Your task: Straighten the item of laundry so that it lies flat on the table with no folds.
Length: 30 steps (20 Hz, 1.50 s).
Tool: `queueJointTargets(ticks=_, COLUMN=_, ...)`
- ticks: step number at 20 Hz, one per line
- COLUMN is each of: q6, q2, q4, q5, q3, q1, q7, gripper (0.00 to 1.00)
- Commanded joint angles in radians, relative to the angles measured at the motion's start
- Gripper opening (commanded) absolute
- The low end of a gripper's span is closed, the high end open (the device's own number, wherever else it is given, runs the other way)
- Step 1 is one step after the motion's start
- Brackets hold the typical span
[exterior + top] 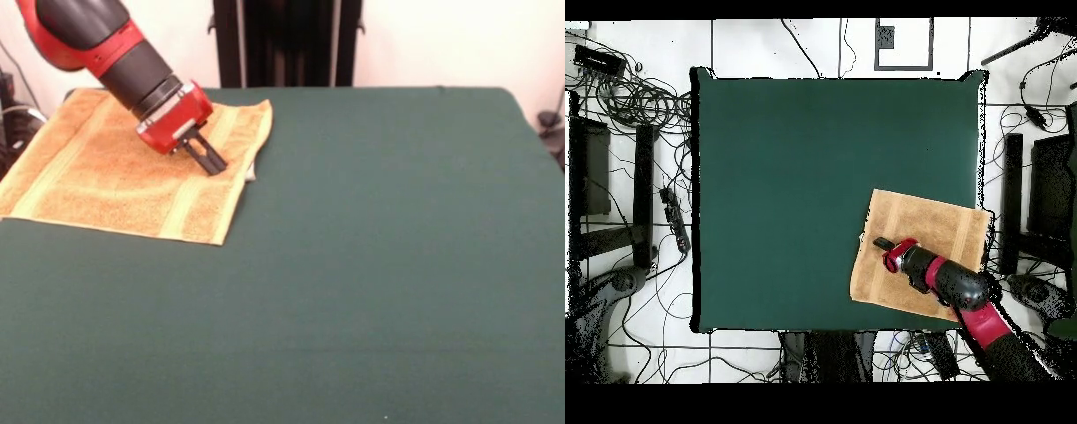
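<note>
The orange-tan towel (pixel 106 177) lies spread out at the far left corner of the green table (pixel 371 265), with paler bands along its edges and a faint curved crease in the middle. A small white tag (pixel 252 174) peeks out at its right edge. My gripper (pixel 213 162) is tilted over the towel's right side, tips at or just above the cloth near the tag, fingers close together and holding nothing visible. In the overhead view the towel (pixel 935 225) sits at the table's (pixel 785 180) lower right, with the gripper (pixel 881 243) near its left edge.
The towel's outer edge reaches the table's side edge. Black stands and cables surround the table on the floor (pixel 625 100). A black post (pixel 287 42) rises behind the table's far edge.
</note>
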Motion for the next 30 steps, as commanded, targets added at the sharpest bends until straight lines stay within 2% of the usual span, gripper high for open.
queueJointTargets(ticks=1, q6=-0.134, q2=0.316, q4=-0.186, q5=-0.124, q3=0.091, q1=0.111, q7=-0.042, gripper=0.0)
queueJointTargets(ticks=5, q6=-0.11, q2=0.25, q4=-0.207, q5=-0.141, q3=0.061, q1=0.173, q7=0.021, gripper=0.0)
queueJointTargets(ticks=11, q6=-0.062, q2=0.179, q4=-0.229, q5=-0.145, q3=0.018, q1=0.246, q7=0.052, gripper=0.0)
queueJointTargets(ticks=22, q6=-0.199, q2=0.217, q4=-0.246, q5=-0.178, q3=0.019, q1=0.276, q7=0.094, gripper=0.0)
queueJointTargets(ticks=30, q6=-0.258, q2=0.163, q4=-0.253, q5=-0.196, q3=-0.036, q1=0.355, q7=0.157, gripper=0.0)
